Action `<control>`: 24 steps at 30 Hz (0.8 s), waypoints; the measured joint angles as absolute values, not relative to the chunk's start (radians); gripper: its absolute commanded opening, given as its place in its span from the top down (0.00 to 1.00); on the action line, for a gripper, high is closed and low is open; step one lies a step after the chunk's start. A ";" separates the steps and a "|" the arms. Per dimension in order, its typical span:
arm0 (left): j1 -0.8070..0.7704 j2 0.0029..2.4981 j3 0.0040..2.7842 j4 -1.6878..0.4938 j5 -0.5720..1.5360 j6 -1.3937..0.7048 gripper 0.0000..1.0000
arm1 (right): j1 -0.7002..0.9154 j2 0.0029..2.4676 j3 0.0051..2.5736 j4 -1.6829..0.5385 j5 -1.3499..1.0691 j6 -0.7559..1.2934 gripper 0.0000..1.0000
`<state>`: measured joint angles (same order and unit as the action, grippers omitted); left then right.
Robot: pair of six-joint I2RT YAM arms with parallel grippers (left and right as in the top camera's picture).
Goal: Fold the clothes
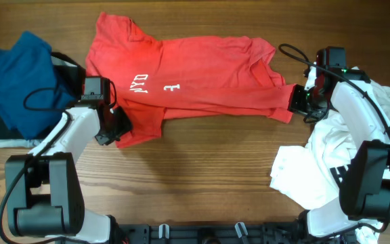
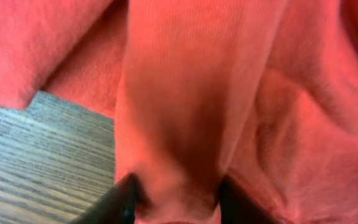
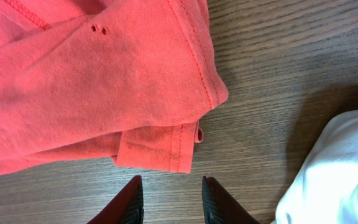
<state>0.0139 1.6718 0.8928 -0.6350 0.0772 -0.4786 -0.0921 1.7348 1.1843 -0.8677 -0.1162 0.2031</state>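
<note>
Red cotton T-shirt [image 1: 195, 74] lies crumpled, long axis left-right across your wooden table [image 1: 202, 163]. Left gripper [image 2: 178, 200] is closing on its near-left fabric; right gripper [image 3: 169, 199] gapes empty, hem corner just ahead of its fingertips.

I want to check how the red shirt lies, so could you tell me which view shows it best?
Overhead: the whole red shirt is in frame. The left wrist view shows only a fold between the fingers; the right wrist view, only a broad folded part.
</note>
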 measured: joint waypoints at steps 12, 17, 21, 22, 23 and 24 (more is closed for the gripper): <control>0.014 1.626 0.946 -0.754 0.089 -0.480 0.96 | -0.092 1.735 1.184 -0.875 -0.123 0.200 0.69; 0.014 1.475 1.054 -0.517 0.103 -0.480 0.90 | -0.092 1.735 1.184 -0.875 -0.123 0.200 0.69; 0.014 1.483 1.077 -0.257 0.099 -0.490 0.22 | -0.092 1.735 1.184 -0.874 -0.123 0.200 0.69; 0.014 1.504 1.077 -0.224 0.096 -0.506 0.21 | -0.092 1.735 1.184 -0.877 -0.123 0.199 0.69; 0.014 1.531 1.079 -0.216 0.094 -0.521 0.19 | -0.092 1.735 1.184 -0.876 -0.123 0.199 0.69; 0.014 1.565 1.078 -0.238 0.092 -0.540 0.16 | -0.092 1.735 1.184 -0.878 -0.123 0.198 0.69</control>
<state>0.0139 1.5650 1.0782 -0.2382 0.0917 -0.5396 -0.0921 1.7348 1.1843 -0.8776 -0.1234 0.1982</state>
